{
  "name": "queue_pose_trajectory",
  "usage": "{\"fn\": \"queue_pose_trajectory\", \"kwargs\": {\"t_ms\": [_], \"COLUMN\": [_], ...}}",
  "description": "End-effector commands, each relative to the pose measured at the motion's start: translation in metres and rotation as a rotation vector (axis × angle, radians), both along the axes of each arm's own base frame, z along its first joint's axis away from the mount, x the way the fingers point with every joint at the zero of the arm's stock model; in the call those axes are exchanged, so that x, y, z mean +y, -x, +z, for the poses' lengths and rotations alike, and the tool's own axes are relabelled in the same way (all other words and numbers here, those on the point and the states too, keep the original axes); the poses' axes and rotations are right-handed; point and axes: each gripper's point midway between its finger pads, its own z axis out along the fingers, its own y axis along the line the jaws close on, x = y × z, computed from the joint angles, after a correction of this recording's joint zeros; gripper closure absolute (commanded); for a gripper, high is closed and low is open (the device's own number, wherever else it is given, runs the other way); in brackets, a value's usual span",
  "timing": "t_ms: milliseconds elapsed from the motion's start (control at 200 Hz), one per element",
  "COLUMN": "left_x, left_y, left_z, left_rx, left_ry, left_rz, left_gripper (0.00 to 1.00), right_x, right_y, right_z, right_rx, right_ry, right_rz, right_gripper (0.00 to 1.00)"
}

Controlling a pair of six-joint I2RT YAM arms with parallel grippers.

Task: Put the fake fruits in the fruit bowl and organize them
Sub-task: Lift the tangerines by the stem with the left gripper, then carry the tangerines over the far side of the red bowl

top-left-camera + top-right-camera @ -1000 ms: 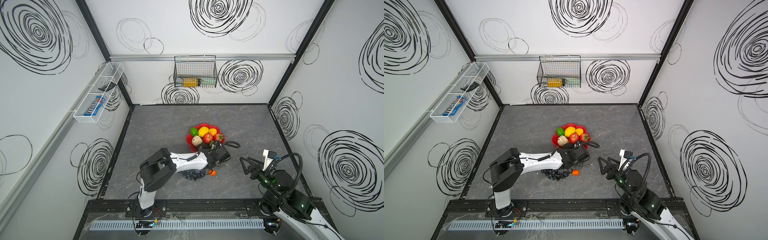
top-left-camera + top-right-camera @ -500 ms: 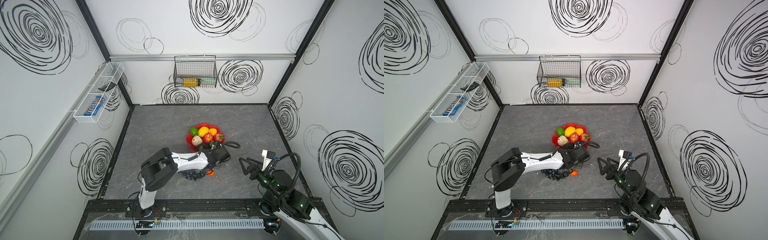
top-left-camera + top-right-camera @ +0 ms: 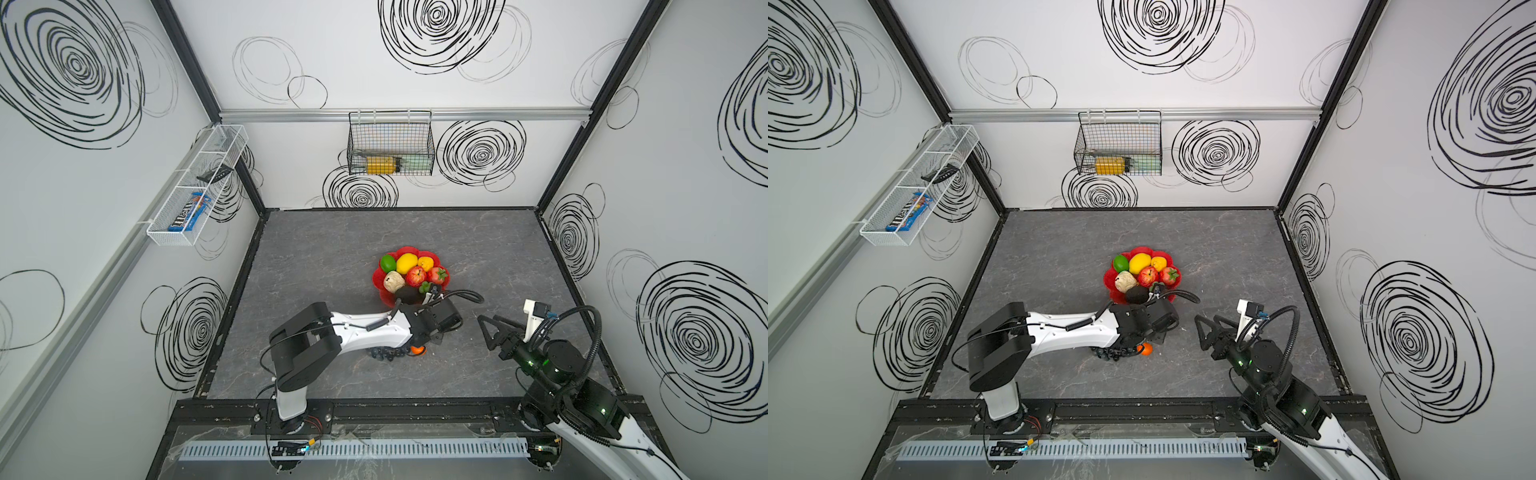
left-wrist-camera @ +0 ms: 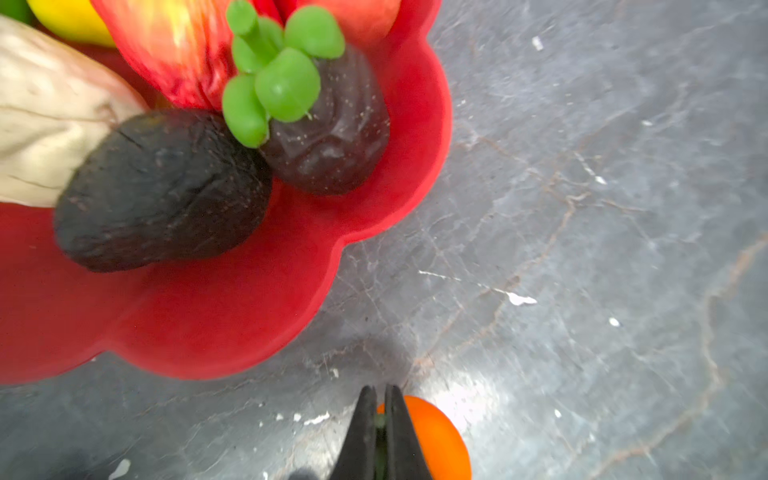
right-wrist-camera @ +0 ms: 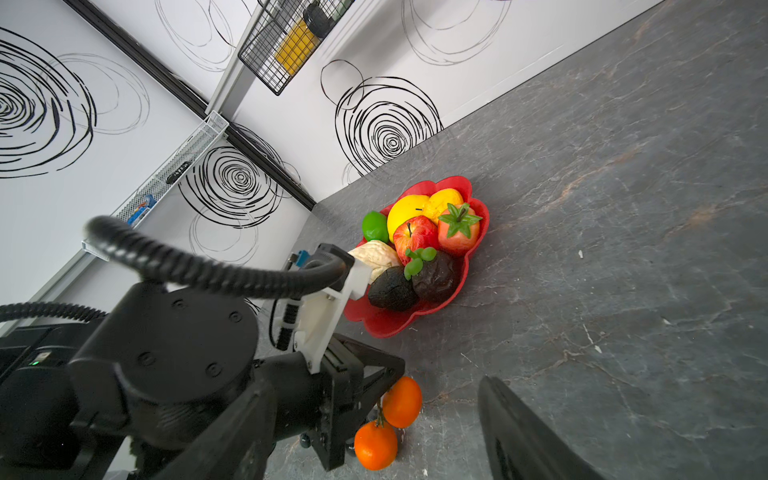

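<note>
The red scalloped fruit bowl holds a green lime, a lemon, an apple, a strawberry, a cream lumpy fruit and a black avocado. In front of the bowl, my left gripper is shut on the stem joining two oranges, low at the table. The dark grape bunch lies partly hidden under the left arm. To the right of the oranges, my right gripper stands open and empty.
A black wire basket with a yellow-labelled bottle hangs on the back wall. On the left wall is a white wire basket with a blue packet. The left arm lies across the floor in front of the bowl.
My left gripper has closed on the oranges' stem, and the oranges have shifted slightly toward the front. The right arm has barely moved.
</note>
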Motion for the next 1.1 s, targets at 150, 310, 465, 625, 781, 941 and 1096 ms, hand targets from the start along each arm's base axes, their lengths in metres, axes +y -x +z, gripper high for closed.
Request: {"fn": "queue_pose_trajectory", "kwargs": {"t_ms": [150,310,465,625,781,941,1096], "left_x": [-0.011,-0.015,-0.024,-0.028,-0.024,-0.011,0.011], "left_y": [0.012,0.0,-0.032,-0.076,-0.122,-0.165,-0.2], "left_z": [0.045,0.095,0.141,0.163,0.174,0.182,0.187], "left_rx": [-0.107,-0.154,-0.214,-0.261,-0.311,-0.367,-0.433], "left_ry": [0.105,0.171,0.216,0.212,0.178,0.111,0.04], "left_rz": [-0.05,-0.074,-0.101,-0.102,-0.106,-0.133,-0.186], "left_gripper": [1.0,1.0,1.0,1.0,1.0,1.0,1.0], "right_x": [-0.004,-0.006,-0.006,-0.004,-0.002,0.0,0.0], "right_y": [0.0,0.001,-0.001,-0.001,-0.001,-0.001,-0.001], "right_z": [0.004,0.008,0.013,0.016,0.015,0.01,0.006], "right_rx": [0.001,-0.003,-0.013,-0.011,-0.006,0.012,0.025], "right_ry": [-0.012,-0.015,-0.007,0.011,0.018,0.023,0.024], "right_rz": [-0.017,-0.023,-0.029,-0.021,-0.012,-0.006,-0.005], "right_gripper": [0.19,0.19,0.19,0.19,0.19,0.19,0.19]}}
